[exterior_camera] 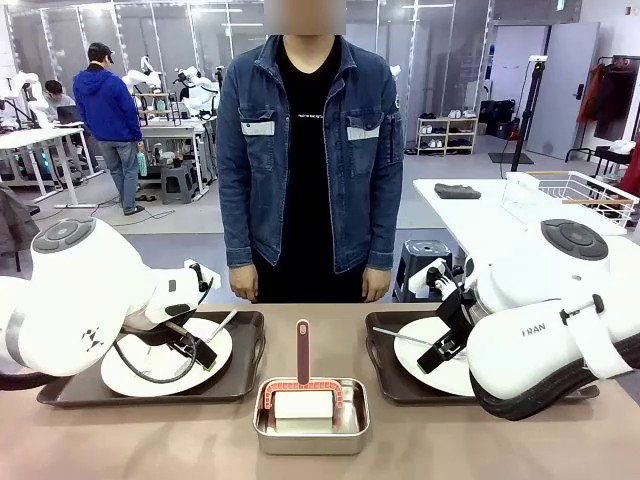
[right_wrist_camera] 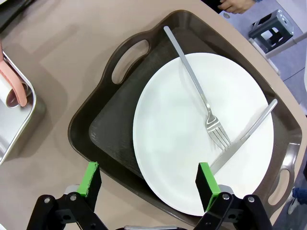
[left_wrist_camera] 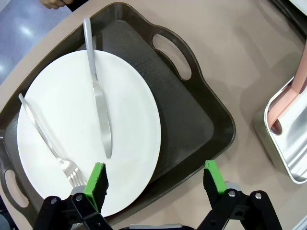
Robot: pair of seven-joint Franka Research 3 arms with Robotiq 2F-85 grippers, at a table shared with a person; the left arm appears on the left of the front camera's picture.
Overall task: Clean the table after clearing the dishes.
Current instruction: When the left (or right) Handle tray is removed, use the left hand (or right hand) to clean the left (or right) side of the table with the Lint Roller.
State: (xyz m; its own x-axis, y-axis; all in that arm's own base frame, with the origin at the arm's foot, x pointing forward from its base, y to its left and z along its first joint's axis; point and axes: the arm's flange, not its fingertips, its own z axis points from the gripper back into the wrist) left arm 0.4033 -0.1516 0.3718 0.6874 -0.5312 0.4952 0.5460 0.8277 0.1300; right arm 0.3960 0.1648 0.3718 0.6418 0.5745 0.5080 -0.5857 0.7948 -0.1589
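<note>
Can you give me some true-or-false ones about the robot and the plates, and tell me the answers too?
1. The left tray and the right tray each hold a white plate, fork and knife. True.
2. The robot's left hand is gripping a fork. False: it's open and empty.
3. A steel pan sits on the table between the trays. True.
4. The robot's right hand is shut. False: it's open.
5. The person is lifting a tray. False: the person's hands touch nothing.
</note>
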